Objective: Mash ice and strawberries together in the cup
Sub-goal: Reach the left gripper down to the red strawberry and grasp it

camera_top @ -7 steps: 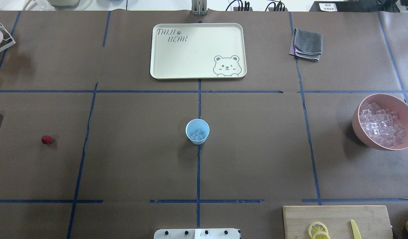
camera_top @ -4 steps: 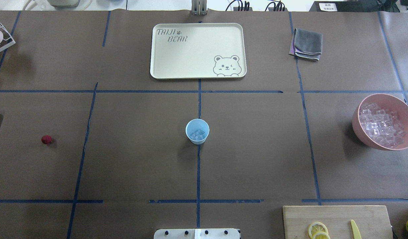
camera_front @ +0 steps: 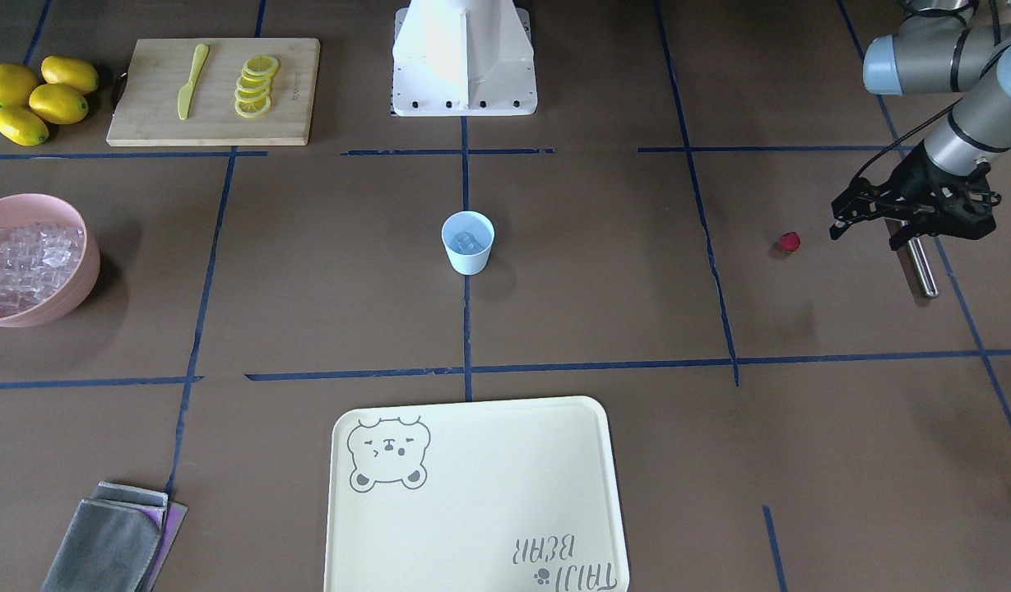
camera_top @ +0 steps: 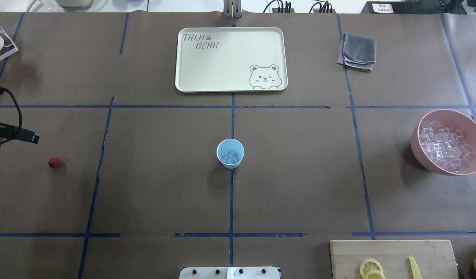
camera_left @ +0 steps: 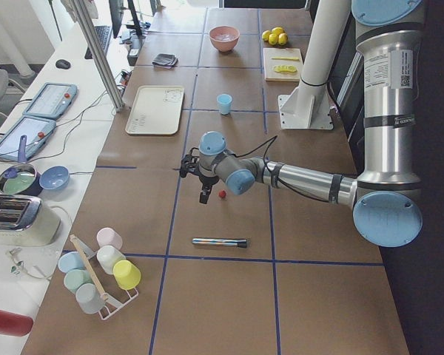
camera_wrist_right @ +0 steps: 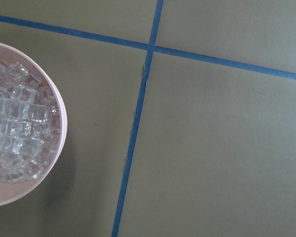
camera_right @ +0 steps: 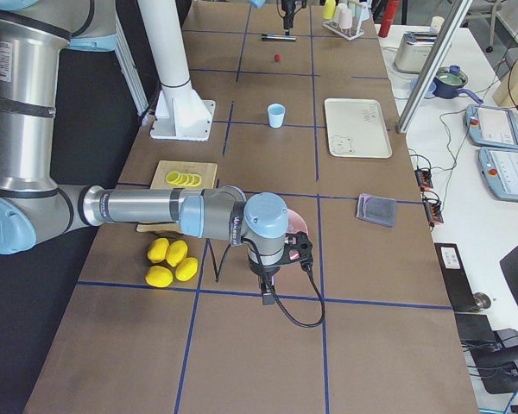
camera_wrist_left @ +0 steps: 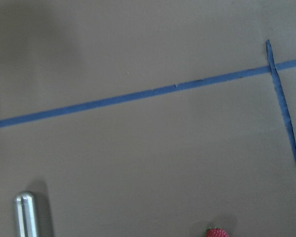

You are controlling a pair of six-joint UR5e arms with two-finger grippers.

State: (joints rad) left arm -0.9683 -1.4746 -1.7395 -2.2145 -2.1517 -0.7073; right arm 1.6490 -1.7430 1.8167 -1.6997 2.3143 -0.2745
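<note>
The light blue cup stands upright at the table's centre with a few clear ice cubes inside. The tiny red strawberry lies on the table at the far left, and shows in the front view and at the bottom edge of the left wrist view. My left gripper hovers beside the strawberry, apart from it, over a metal rod; its jaws look open and empty. My right gripper shows only in the right side view, next to the pink bowl; it is open and empty.
A pink bowl full of ice cubes sits at the right edge. A cream bear tray lies at the back centre, a grey cloth back right. A cutting board with lemon slices and a yellow knife lies front right.
My left gripper has come into the overhead view at the left edge, closer to the strawberry. The cup, ice and strawberry have not moved.
</note>
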